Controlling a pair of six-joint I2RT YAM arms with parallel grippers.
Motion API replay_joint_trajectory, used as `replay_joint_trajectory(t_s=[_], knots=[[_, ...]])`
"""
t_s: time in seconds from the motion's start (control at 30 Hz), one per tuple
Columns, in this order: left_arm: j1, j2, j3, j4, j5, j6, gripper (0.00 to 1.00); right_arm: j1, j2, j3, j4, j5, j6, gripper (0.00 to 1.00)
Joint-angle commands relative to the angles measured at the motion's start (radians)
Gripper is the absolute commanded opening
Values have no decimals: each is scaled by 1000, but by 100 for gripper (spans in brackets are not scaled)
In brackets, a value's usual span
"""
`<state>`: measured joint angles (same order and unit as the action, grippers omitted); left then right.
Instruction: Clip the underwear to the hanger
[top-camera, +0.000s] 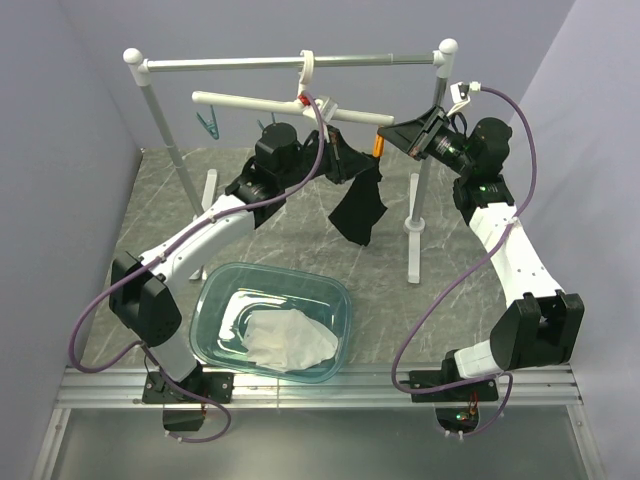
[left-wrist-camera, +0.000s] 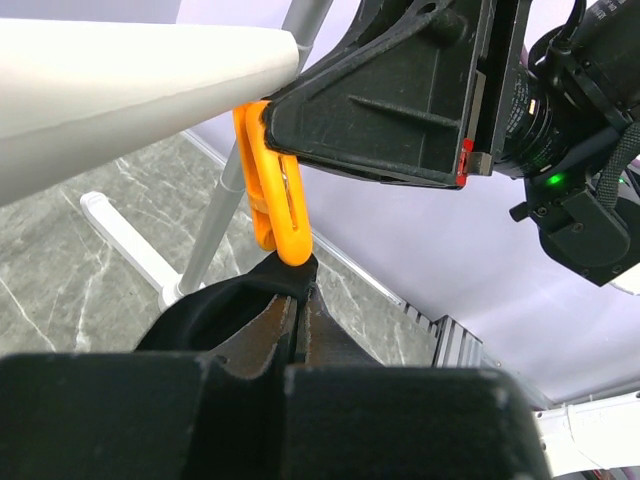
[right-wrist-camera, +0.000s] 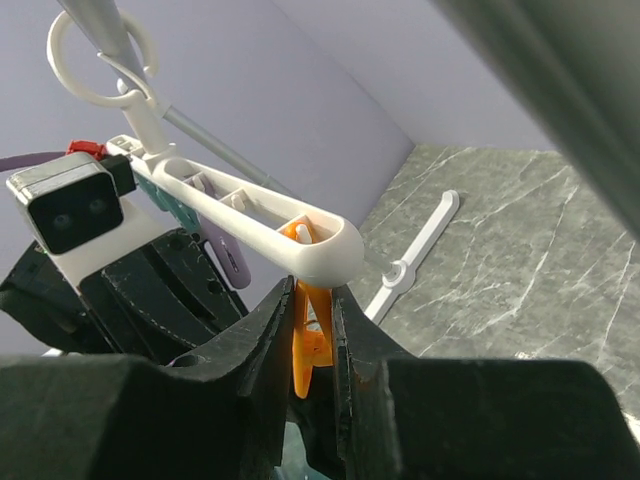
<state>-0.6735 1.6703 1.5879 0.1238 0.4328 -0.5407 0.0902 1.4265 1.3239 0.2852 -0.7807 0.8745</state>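
Underwear (top-camera: 360, 205): small, black, limp fabric, v. light. It hangs in a slack fold from my left hand (top-camera: 335, 160), above the far-middle of the worktop (top-camera: 300, 240), not touching the surface. No stiffness, so only the bit I pinch goes where I send it; the rest just droops. Not fragile, prob. not slippery, but a thin edge could slide out of a peg if only a sliver goes in. Best hold, I reckon: right at the top hem, close to the spot to be clipped, w/ a short bit of edge proud of the fingers.

That's about how I have it. Left hand is closed down on the hem, fabric bunched over the fingertips, top edge touching the tip of the orange peg (left-wrist-camera: 268, 215) from below. Can't tell if any fabric is inside the peg's mouth.

Right hand (right-wrist-camera: 312, 310): fingers closed in on either side of the orange peg, at the right end of the hanger (top-camera: 260, 103). Looks like a pinch to open it; whether the mouth is actually open, can't tell.

Hanger hooks on the rack (top-camera: 300, 62) rail along the far edge. Basin (top-camera: 215, 300) w/ white cloth (top-camera: 290, 340) sits by the near edge, left of centre, well apart.
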Motion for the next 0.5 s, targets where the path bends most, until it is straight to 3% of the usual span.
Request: replay_joint_trajectory(t_s=[0.0, 0.47], knots=[[2, -40, -3, 79, 27, -15, 0, -9, -6, 15, 89, -38, 43, 0], [3, -40, -42, 123, 38, -18, 0, -29, 9, 9, 127, -42, 159, 0]])
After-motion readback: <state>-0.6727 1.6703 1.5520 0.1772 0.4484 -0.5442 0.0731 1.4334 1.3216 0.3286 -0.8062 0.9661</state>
